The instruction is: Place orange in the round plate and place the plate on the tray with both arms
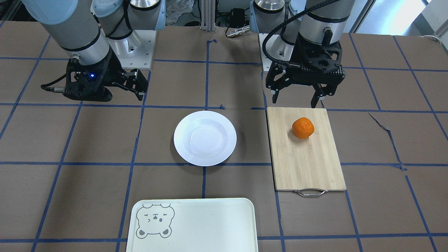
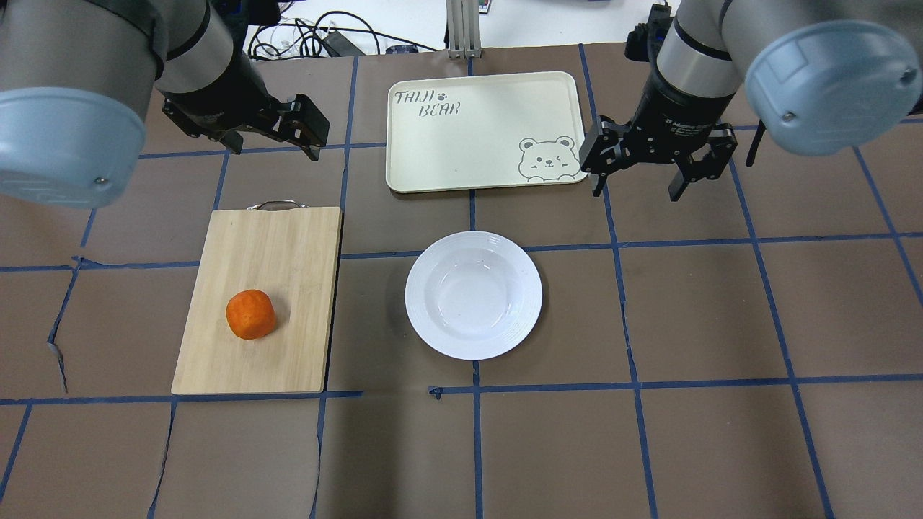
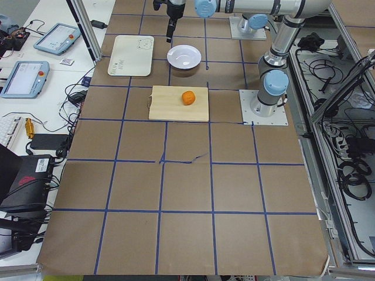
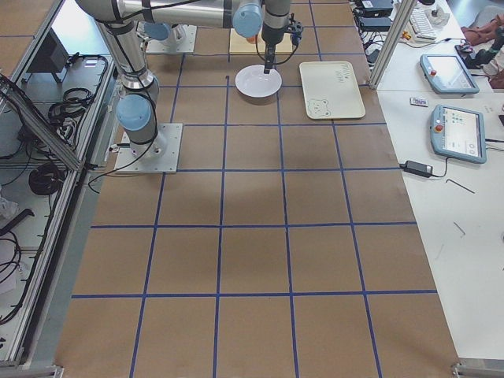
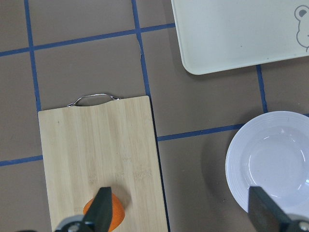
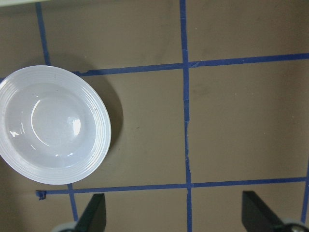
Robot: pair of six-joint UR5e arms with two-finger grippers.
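Note:
The orange point(image 1: 303, 127) point(image 2: 250, 314) lies on a bamboo cutting board point(image 2: 274, 245), on my left side. At the table's middle sits the round white plate point(image 2: 425, 295) point(image 1: 182, 140), with nothing in it. Beyond it, at the far edge, the cream tray point(image 2: 461, 144) point(image 1: 210, 224) with a bear face is bare. My left gripper point(image 1: 295, 103) point(image 5: 183, 212) hangs open above the board's near end. The orange point(image 5: 116, 217) shows behind one of its fingers point(image 5: 103, 208). My right gripper point(image 2: 636, 191) point(image 6: 176, 212) hangs open, high over the table to the right of the plate point(image 6: 96, 145).
The board's metal handle point(image 1: 310, 192) points away from me. Blue tape lines cross the brown table cover, with a torn strip point(image 1: 385, 131) at my left. Pendants and cables point(image 3: 35, 82) lie on the side tables.

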